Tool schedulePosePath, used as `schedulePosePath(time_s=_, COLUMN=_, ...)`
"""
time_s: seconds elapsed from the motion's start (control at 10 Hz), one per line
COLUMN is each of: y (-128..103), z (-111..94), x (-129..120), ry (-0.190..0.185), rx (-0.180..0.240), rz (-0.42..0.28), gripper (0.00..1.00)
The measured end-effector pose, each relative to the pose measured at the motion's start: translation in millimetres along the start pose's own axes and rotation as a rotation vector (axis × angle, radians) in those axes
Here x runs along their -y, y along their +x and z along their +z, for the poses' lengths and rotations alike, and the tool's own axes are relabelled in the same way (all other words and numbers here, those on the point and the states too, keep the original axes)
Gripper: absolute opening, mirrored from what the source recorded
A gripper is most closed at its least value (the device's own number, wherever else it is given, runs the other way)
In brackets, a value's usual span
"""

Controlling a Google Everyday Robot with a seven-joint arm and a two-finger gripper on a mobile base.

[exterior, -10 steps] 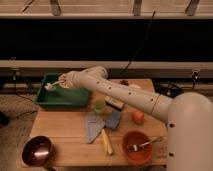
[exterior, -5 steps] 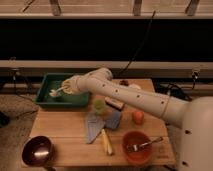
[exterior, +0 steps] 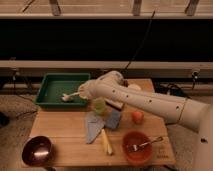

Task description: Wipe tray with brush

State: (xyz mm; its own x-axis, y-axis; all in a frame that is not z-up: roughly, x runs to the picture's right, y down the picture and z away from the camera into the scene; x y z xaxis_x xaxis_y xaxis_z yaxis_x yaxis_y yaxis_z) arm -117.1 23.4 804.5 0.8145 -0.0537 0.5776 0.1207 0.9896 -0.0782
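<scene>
The dark-green tray (exterior: 52,82) sits at the back left of the wooden table. The brush (exterior: 70,96), a thin pale handle with a small white head, lies low inside the tray, its head on the tray floor near the middle. My gripper (exterior: 83,92) is at the tray's right rim, at the end of the white arm reaching in from the right, and holds the brush by the handle's end.
A blue-grey cloth (exterior: 100,124) and a tan block (exterior: 106,142) lie mid-table. A green cup (exterior: 99,105), an orange fruit (exterior: 137,116), an orange bowl with a fork (exterior: 136,146) and a dark purple bowl (exterior: 36,150) also stand on the table (exterior: 65,130).
The arm has drawn back to the right and the brush head has slid from the tray's left part toward its middle.
</scene>
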Motion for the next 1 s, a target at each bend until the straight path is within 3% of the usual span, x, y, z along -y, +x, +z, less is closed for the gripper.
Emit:
schedulePosePath(time_s=0.3, y=19.1, z=14.0, x=20.8, ry=0.000, rx=-0.097, rz=0.021, gripper=0.07)
schedulePosePath(time_s=0.4, y=18.7, z=18.7, x=25.8, ry=0.003, rx=-0.103, rz=0.020, gripper=0.07)
schedulePosePath(time_s=0.6, y=11.5, z=28.4, x=38.3, ry=0.011, rx=-0.101, rz=0.016, gripper=0.07)
schedulePosePath(time_s=0.8, y=-13.7, z=41.6, x=50.1, ry=0.010, rx=-0.061, rz=-0.005, gripper=0.07)
schedulePosePath(time_s=1.0, y=-11.6, z=40.5, x=50.7, ry=0.012, rx=-0.062, rz=-0.003, gripper=0.13)
